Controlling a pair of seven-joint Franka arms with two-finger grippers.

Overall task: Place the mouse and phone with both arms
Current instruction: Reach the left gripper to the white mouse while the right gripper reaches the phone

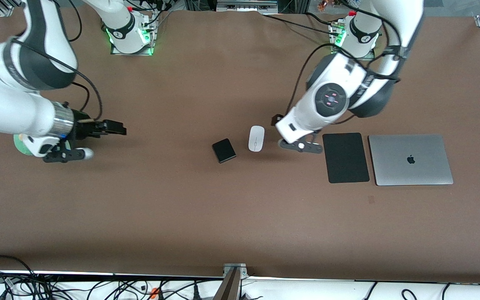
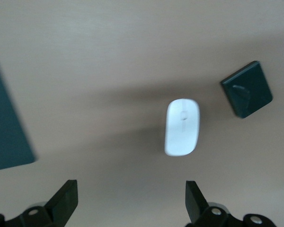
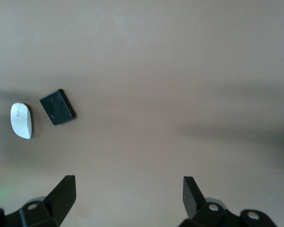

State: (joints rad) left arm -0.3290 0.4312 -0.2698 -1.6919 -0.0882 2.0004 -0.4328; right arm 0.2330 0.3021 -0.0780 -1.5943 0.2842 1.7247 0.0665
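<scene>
The white mouse lies near the middle of the table, with the black, nearly square phone beside it toward the right arm's end. My left gripper is open and empty above the table, between the mouse and the mouse pad; the phone also shows in that view. In the front view the left arm's white hand hides most of that gripper. My right gripper is open and empty over bare table at the right arm's end. Its wrist view shows the mouse and the phone well away from its fingertips.
A black rectangular mouse pad lies beside a closed silver laptop toward the left arm's end. A green round object is partly hidden under the right arm. Cables run along the table's edge nearest the front camera.
</scene>
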